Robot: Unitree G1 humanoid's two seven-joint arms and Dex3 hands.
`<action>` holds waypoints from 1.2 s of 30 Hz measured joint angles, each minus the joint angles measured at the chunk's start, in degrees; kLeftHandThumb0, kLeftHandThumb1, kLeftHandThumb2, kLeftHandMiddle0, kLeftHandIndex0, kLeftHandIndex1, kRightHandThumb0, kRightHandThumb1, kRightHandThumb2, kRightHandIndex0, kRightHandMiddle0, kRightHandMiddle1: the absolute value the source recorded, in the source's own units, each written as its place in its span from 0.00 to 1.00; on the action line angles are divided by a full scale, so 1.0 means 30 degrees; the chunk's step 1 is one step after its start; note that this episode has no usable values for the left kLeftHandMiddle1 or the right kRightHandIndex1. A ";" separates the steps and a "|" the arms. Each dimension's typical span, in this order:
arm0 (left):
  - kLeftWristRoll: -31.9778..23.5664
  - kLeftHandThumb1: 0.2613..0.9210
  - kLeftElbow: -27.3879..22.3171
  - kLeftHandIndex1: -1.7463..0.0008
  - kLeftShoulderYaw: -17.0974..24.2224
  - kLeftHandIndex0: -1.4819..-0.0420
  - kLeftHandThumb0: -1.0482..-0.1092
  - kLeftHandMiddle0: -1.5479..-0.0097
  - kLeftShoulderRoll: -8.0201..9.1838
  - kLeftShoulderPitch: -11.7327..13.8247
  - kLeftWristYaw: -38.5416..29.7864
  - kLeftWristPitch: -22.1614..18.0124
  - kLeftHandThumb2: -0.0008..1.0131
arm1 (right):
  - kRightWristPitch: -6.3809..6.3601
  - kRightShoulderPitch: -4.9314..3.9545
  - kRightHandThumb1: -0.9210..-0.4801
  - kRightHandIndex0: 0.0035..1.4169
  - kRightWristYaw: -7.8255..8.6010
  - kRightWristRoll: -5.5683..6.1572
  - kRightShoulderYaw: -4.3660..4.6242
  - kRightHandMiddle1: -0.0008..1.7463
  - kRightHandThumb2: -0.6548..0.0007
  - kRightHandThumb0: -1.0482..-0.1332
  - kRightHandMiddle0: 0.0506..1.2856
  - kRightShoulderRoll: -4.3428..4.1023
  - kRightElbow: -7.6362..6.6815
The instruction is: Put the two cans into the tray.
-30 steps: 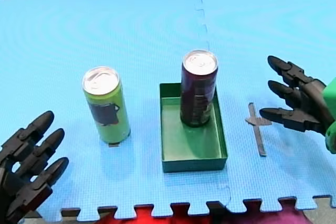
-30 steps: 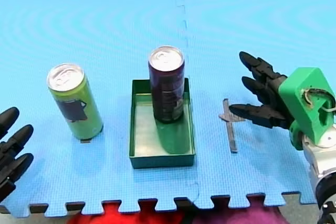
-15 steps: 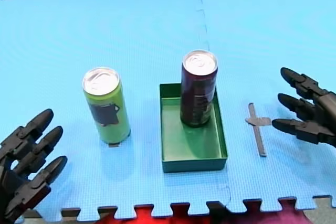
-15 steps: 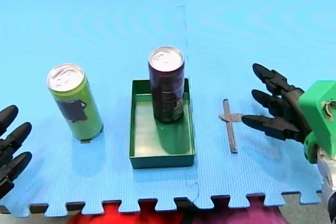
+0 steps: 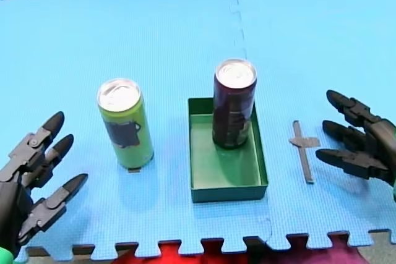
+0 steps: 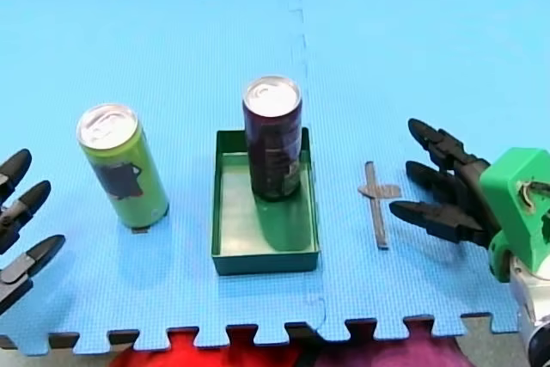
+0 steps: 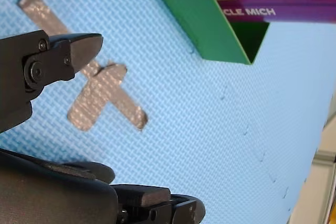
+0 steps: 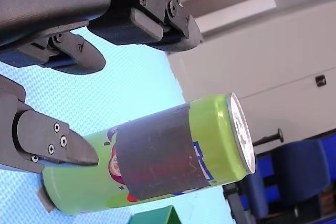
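Your left hand (image 5: 34,180) is raised at the near left corner of the blue mat (image 5: 154,35), and it holds nothing. Your right hand (image 5: 359,146) is out on the right, just past a grey tape cross (image 5: 303,153), and it is empty too.

The purple can (image 5: 234,106) already stands inside the green tray (image 5: 229,195), at the far end. The green can (image 5: 125,125) is the one left to do. It stands straight up on the mat, just to the left of the tray but not touching it.

That can is ahead of your left hand and a bit to the right, so the left hand is much nearer than the right one. I see nothing between them. The can is tall and stands on its end, so I think a grab from the side is best. Then it has to go up and over the tray wall. The near half of the tray is free. Mind the purple can beside that spot, since a bump could tip it.
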 measured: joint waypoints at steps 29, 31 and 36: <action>-0.0337 0.78 -0.1360 1.00 -0.1320 0.90 0.00 0.81 0.2000 0.0205 -0.3345 0.3943 0.02 | 0.0977 -0.0003 0.18 0.15 0.0188 0.0596 -0.0256 0.00 1.00 0.00 0.06 0.0306 -0.0235; -0.0236 0.79 -0.1360 1.00 -0.1365 0.91 0.00 0.81 0.2089 0.0158 -0.3301 0.4026 0.02 | 0.0993 -0.0001 0.18 0.15 0.0249 0.0662 -0.0304 0.00 1.00 0.00 0.06 0.0309 -0.0233; 0.0038 0.80 -0.1133 1.00 -0.1507 0.91 0.00 0.81 0.2221 -0.0232 -0.3198 0.4131 0.02 | 0.1020 0.0001 0.18 0.14 0.0329 0.0731 -0.0397 0.00 1.00 0.00 0.05 0.0312 -0.0222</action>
